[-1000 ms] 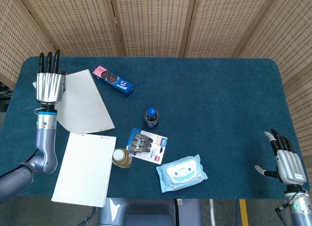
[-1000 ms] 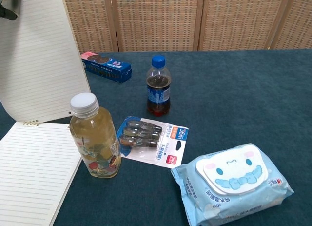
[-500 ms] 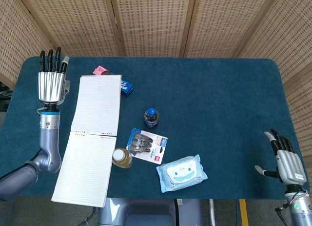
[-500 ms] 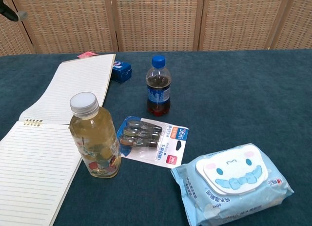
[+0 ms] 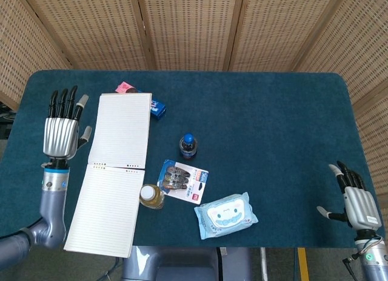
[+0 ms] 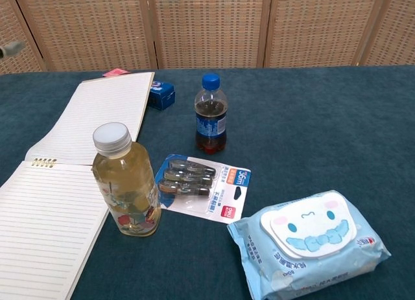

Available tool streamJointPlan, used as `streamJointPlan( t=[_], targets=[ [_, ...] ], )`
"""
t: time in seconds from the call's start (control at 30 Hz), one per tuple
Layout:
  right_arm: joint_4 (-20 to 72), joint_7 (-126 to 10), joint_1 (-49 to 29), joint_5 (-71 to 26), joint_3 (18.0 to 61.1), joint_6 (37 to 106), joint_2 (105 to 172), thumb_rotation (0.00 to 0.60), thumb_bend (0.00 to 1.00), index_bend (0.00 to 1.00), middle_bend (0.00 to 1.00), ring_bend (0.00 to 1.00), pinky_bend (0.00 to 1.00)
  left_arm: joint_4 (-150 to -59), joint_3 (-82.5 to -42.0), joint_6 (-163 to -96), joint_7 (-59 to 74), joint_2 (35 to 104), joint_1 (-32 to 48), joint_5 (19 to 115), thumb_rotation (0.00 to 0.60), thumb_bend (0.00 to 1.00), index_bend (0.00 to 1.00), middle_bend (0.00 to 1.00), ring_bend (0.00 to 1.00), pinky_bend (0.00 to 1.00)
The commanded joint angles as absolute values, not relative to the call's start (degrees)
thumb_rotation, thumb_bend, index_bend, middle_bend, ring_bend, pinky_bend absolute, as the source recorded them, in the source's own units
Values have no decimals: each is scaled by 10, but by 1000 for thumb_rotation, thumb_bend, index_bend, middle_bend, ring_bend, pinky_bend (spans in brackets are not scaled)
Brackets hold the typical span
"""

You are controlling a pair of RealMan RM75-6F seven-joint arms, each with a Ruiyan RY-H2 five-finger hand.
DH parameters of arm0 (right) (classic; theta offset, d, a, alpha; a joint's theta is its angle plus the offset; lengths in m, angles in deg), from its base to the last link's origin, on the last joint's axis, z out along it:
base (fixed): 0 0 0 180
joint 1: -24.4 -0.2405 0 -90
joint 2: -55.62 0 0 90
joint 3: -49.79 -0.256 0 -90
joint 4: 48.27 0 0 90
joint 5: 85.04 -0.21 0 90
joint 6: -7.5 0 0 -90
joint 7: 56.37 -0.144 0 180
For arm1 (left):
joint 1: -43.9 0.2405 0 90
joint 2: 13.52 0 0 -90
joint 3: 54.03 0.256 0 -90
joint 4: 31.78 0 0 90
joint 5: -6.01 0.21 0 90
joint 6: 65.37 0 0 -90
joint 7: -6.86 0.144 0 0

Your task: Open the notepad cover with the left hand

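Observation:
The notepad lies open on the blue table. Its flipped cover (image 5: 121, 130) (image 6: 97, 115) lies flat beyond the spiral binding (image 5: 115, 167), over part of a blue snack box (image 5: 156, 106). The lined page (image 5: 104, 209) (image 6: 40, 223) faces up near the front edge. My left hand (image 5: 60, 128) hovers just left of the cover with fingers spread, holding nothing; in the chest view only a fingertip (image 6: 11, 48) shows at the left edge. My right hand (image 5: 356, 202) stays open at the far right front, away from everything.
A yellow-drink bottle (image 5: 151, 196) (image 6: 126, 181) stands by the notepad's right edge. A cola bottle (image 5: 188, 146) (image 6: 211, 115), a clip pack (image 5: 183, 181) (image 6: 202, 186) and a wipes pack (image 5: 225, 215) (image 6: 311, 242) sit mid-table. Wicker screens stand behind the table.
The cover, held raised a second ago, has dropped flat onto the table and the snack box. My left hand has let go and drawn back toward the front left.

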State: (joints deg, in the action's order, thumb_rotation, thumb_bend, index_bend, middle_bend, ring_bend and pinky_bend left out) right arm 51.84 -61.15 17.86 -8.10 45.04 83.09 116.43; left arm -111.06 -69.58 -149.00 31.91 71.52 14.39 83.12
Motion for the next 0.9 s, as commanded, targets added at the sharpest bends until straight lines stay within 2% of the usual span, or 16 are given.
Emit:
streamJointPlan(
  t=[0.03, 0.2, 0.43, 0.63, 0.9],
  targets=[
    [519, -610, 179, -80, 451, 832, 1164, 600, 156, 56, 0, 0, 0, -1169, -645, -1529, 302, 686, 195, 862, 600, 302, 118, 0, 0, 0],
    [522, -604, 180, -81, 452, 834, 1164, 600, 156, 56, 0, 0, 0, -1198, -580, -1561, 283, 672, 252, 895, 600, 302, 114, 0, 0, 0],
    [523, -599, 179, -82, 452, 832, 1164, 600, 156, 56, 0, 0, 0, -1222, -522, -1554, 254, 655, 304, 898, 600, 302, 110, 0, 0, 0],
    [523, -599, 180, -83, 453, 832, 1164, 600, 156, 56, 0, 0, 0, -1192, -502, -1573, 247, 666, 339, 915, 600, 302, 109, 0, 0, 0],
    [525, -589, 178, -83, 454, 830, 1164, 600, 156, 56, 0, 0, 0, -1171, -503, -1581, 224, 663, 361, 927, 600, 301, 110, 0, 0, 0]
  ],
)
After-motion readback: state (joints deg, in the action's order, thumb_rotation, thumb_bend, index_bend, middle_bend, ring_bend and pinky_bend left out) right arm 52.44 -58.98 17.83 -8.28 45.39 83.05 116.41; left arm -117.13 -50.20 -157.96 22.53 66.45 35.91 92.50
